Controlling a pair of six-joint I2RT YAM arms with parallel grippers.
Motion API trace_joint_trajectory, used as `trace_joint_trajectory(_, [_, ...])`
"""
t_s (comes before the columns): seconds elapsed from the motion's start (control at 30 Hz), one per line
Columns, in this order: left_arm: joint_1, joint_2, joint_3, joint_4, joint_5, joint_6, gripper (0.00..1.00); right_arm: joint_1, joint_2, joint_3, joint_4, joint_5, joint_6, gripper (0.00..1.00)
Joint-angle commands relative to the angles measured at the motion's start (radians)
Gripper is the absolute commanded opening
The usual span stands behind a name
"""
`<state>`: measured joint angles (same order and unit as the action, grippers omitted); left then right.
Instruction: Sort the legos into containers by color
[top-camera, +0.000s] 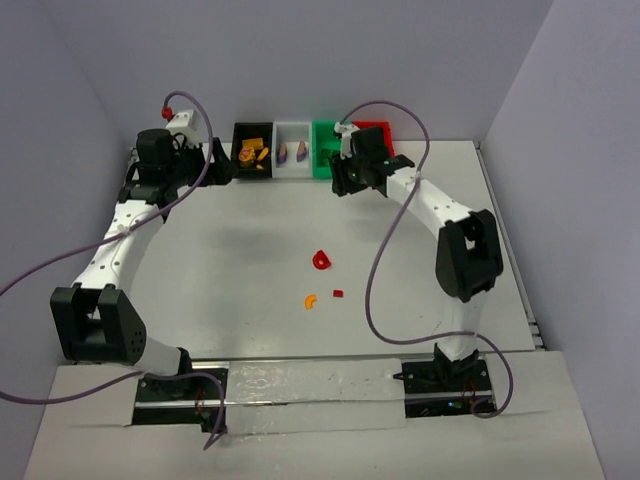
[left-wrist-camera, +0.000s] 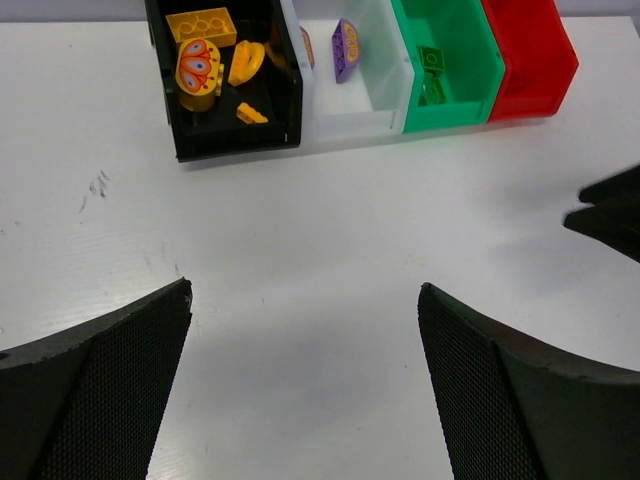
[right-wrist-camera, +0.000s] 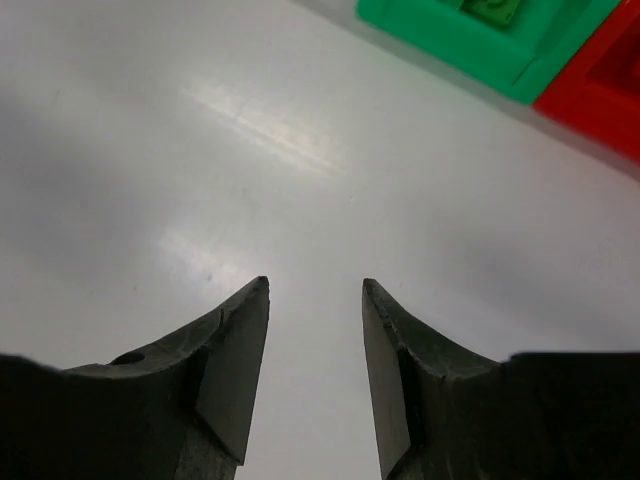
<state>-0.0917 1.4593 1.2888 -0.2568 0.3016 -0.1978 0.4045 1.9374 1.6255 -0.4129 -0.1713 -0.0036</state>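
Observation:
Four bins stand in a row at the back: black (top-camera: 237, 150), white (top-camera: 293, 167), green (top-camera: 322, 165), red (top-camera: 375, 127). In the left wrist view the black bin (left-wrist-camera: 235, 148) holds orange-yellow legos (left-wrist-camera: 200, 65), the white bin (left-wrist-camera: 350, 125) holds purple legos (left-wrist-camera: 346, 48), the green bin (left-wrist-camera: 450, 112) holds green legos (left-wrist-camera: 432, 75), and the red bin (left-wrist-camera: 530, 60) shows nothing inside. A red curved lego (top-camera: 320, 261), an orange curved lego (top-camera: 311, 299) and a small red lego (top-camera: 338, 294) lie mid-table. My left gripper (top-camera: 218, 165) (left-wrist-camera: 305, 290) is open and empty beside the black bin. My right gripper (top-camera: 343, 180) (right-wrist-camera: 315, 285) is open and empty in front of the green bin (right-wrist-camera: 440, 35).
The right gripper's black body (left-wrist-camera: 610, 215) shows at the right edge of the left wrist view. The red bin's corner (right-wrist-camera: 595, 95) shows in the right wrist view. Walls close in the table on the left, back and right.

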Motion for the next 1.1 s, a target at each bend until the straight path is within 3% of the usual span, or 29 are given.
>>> trace_joint_trajectory(0.0, [-0.002,-0.048,-0.019,0.019,0.039,-0.002,0.99,0.074,-0.159,-0.124,-0.070,-0.044,-0.033,0.49])
trace_joint_trajectory(0.37, [-0.002,-0.074,-0.035,-0.007,0.041,0.004,0.99,0.250,-0.071,-0.122,-0.224,0.022,-0.013,0.48])
trace_joint_trajectory(1.07, [-0.002,-0.074,-0.034,-0.021,0.050,0.005,0.99,0.275,0.090,-0.113,-0.270,0.085,-0.056,0.43])
